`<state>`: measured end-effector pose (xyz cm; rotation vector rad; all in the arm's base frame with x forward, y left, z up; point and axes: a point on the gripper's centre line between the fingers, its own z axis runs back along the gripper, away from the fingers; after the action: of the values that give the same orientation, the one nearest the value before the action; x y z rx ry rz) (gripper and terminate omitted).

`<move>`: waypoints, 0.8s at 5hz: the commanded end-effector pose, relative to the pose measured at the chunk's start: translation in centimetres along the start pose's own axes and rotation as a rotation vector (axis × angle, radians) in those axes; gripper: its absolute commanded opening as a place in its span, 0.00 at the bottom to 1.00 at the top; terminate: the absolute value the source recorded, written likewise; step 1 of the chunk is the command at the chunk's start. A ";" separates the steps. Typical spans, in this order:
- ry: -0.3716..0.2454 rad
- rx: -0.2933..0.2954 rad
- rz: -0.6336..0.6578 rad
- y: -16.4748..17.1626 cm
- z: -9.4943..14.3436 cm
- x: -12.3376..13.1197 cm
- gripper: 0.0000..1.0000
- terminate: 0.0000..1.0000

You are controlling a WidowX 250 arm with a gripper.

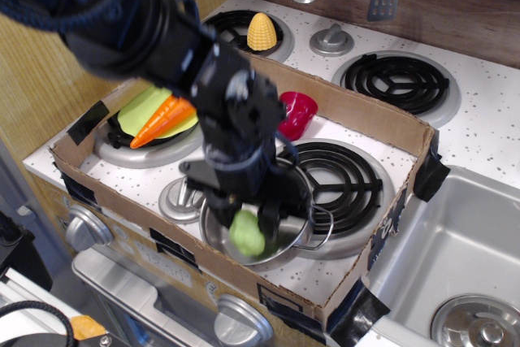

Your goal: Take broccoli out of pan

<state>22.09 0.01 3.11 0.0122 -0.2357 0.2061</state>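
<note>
the black claw (246, 219) was closed on the small light-green bumpy plastic broccoli (247, 232), held upright directly beneath it, over the round shiny steel pan (213, 236).

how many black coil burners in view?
4 black coil burners: back left under the yellow toy corn, back right, inside the cardboard surround beside the shiny steel pan, and partly hidden under the lime-green plate.

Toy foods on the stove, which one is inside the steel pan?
The broccoli, the light-green floret between the jaws of the gripper in the pan. The corn sits on a back burner, the carrot on the green plate.
</note>
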 end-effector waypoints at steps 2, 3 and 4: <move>0.044 0.056 -0.047 0.1 5.4 6.8 0.00 0.00; 0.024 0.067 -0.106 0.4 5.5 8.8 0.00 0.00; -0.041 0.057 -0.163 2.5 4.5 10.4 0.00 0.00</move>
<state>29.76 4.50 8.48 0.0843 -0.2321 0.0394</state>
